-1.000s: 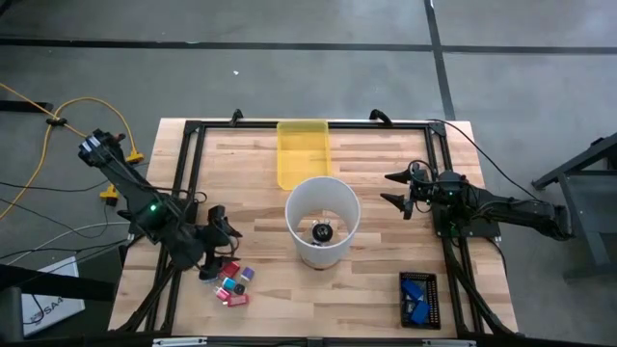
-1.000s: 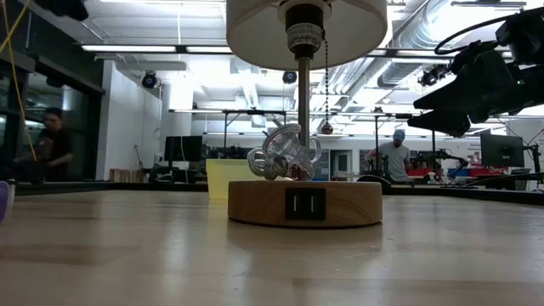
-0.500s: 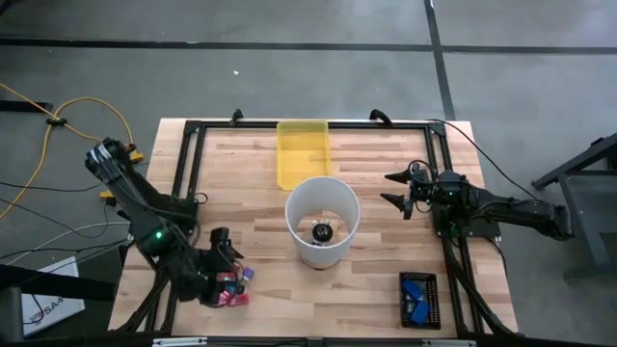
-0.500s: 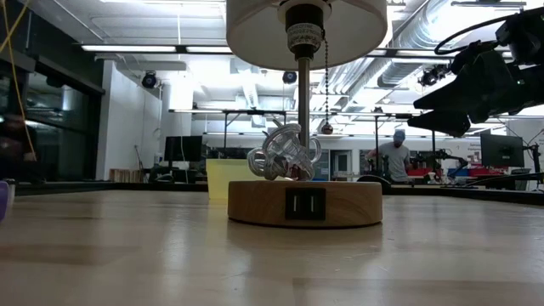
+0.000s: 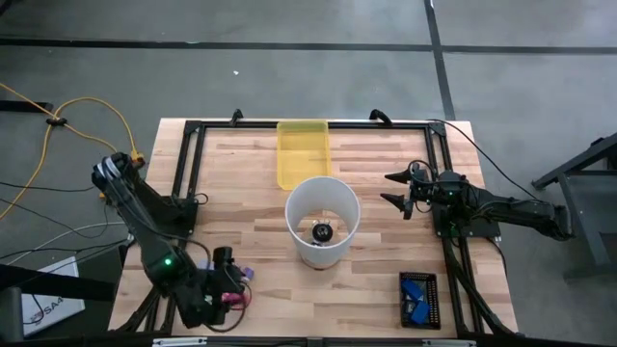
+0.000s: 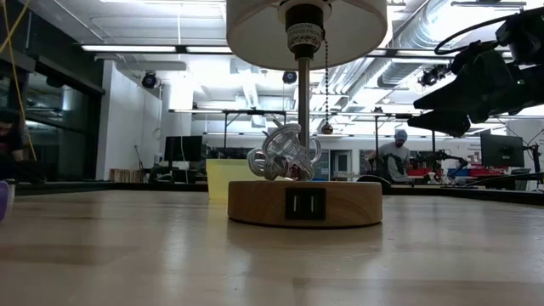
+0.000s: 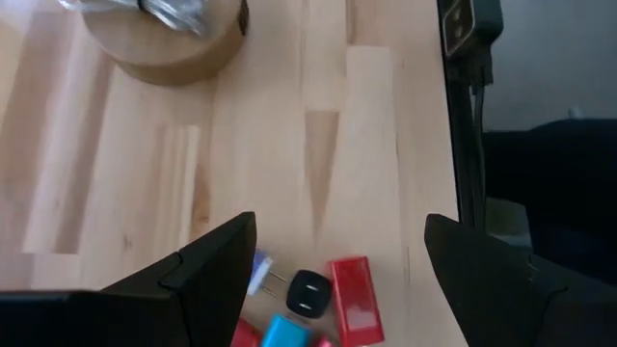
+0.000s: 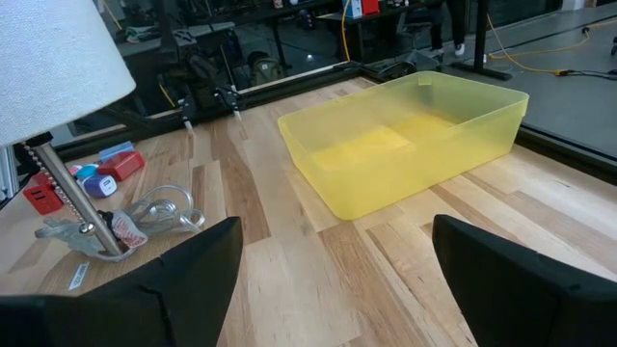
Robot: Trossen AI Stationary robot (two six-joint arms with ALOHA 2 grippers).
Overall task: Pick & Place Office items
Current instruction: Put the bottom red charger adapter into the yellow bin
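Office items [image 7: 352, 297]: tiny blocky pieces, red, cyan, black, clustered at counter [image 5: 260, 193] front-left corner. Left gripper [image 5: 229, 278] directly above cluster, fingers spread wide, holding nothing. Right gripper [image 5: 397, 190] wide open, empty, hovering right of lamp [image 5: 322, 221]. Yellow tray [image 8: 405, 140] at counter's far edge; empty.
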